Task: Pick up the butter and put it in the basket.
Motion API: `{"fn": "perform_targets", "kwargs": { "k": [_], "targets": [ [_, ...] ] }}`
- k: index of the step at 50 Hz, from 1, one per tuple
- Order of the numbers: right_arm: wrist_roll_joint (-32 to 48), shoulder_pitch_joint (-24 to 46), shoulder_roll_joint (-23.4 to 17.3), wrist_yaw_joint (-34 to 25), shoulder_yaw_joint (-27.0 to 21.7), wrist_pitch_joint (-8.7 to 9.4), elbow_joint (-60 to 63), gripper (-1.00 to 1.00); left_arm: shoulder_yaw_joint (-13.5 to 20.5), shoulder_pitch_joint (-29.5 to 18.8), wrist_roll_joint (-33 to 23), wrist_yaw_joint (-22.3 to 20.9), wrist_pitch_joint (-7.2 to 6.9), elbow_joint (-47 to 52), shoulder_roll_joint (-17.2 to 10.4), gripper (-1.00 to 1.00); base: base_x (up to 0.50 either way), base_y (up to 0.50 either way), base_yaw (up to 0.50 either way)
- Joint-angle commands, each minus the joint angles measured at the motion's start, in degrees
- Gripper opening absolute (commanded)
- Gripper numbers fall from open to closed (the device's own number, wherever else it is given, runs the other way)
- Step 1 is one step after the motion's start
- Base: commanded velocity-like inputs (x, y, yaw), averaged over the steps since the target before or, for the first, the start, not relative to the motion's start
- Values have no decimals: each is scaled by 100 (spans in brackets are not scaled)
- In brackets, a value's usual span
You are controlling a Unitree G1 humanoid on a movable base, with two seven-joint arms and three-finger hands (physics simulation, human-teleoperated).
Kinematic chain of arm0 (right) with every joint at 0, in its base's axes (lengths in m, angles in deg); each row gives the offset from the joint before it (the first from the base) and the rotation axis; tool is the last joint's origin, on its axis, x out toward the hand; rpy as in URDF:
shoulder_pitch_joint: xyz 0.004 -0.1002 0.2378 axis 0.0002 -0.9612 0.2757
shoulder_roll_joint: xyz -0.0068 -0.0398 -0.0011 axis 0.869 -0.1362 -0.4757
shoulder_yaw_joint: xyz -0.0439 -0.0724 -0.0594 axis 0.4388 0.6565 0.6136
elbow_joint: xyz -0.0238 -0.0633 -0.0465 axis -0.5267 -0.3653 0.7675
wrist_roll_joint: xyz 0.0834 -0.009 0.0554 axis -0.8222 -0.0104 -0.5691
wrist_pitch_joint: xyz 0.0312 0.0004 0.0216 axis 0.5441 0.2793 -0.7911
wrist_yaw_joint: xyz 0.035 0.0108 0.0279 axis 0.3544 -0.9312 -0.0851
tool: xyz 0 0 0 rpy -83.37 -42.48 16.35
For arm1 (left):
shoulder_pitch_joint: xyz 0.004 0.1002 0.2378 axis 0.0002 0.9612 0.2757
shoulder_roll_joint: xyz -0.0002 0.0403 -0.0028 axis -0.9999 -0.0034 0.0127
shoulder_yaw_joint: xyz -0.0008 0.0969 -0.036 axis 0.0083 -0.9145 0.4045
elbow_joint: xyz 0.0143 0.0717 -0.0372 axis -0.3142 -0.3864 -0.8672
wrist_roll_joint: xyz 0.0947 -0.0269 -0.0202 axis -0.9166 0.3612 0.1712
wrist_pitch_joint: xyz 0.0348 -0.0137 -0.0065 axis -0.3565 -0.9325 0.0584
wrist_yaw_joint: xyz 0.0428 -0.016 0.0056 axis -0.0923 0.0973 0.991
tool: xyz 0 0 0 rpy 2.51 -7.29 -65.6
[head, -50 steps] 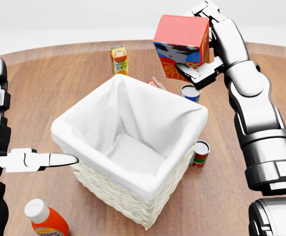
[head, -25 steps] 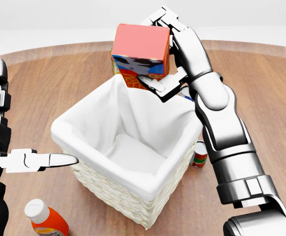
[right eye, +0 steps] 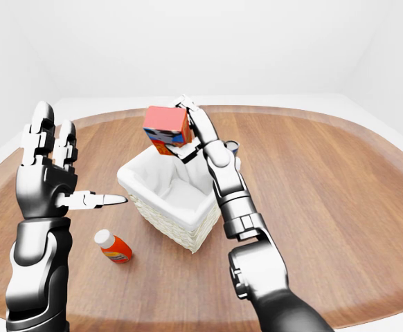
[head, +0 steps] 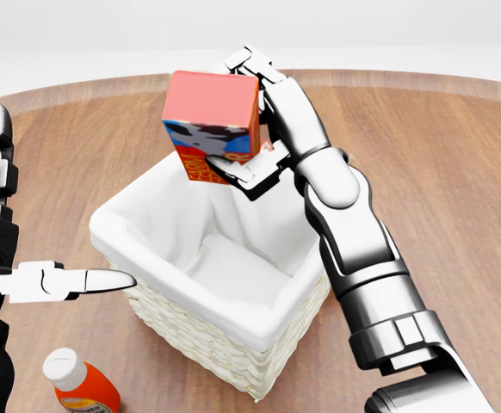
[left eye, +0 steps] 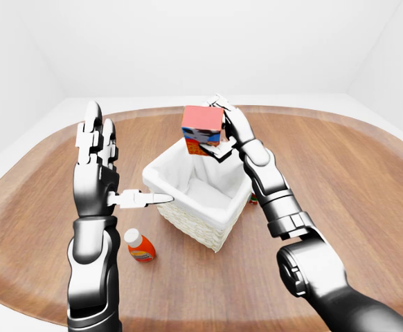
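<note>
- The right hand (head: 250, 142) is gripping the butter (head: 212, 125), a red-topped carton, with fingers wrapped round its right side and thumb under its lower edge.
- The butter is hanging tilted in the air above the far rim of the basket (head: 259, 331), clear of the liner and not yet inside.
- The basket is sitting near the middle of the desk (left eye: 368, 180), its white liner looking empty as far as the pictures show.
- The left hand (left eye: 101, 176) is standing open beside the basket's left side, fingers up, thumb pointing at the rim, holding nothing.
- A bottle (head: 78, 383) is lying on the desk near the basket's near-left corner.
- Judging by this, the pick-up is done; lowering and releasing are what is left.
</note>
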Motion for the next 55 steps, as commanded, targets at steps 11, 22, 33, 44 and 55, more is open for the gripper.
{"fn": "perform_targets", "kwargs": {
  "k": [11, 22, 33, 44, 55],
  "targets": [
    [16, 176, 310, 282, -9, 0, -916, -100, 7, 104, 6, -4, 0, 3, 27, 100, 0, 0, 0],
    [139, 462, 242, 474, -87, 0, -1930, -100, 19, 150, 8, -4, 0, 8, 38, 100, 0, 0, 0],
    [282, 646, 234, 598, -137, 0, -2511, -100, 0, 188, 0, -15, 0, -33, 51, 100, 0, 0, 0],
    [225, 706, 329, 601, -172, 0, -2797, -100, 16, 201, 6, -30, 0, -17, 48, 100, 0, 0, 0],
    [299, 748, 355, 668, -166, 0, -2949, -100, 12, 251, 3, -28, 0, 33, 66, 100, 0, 0, 0]
  ]
}}
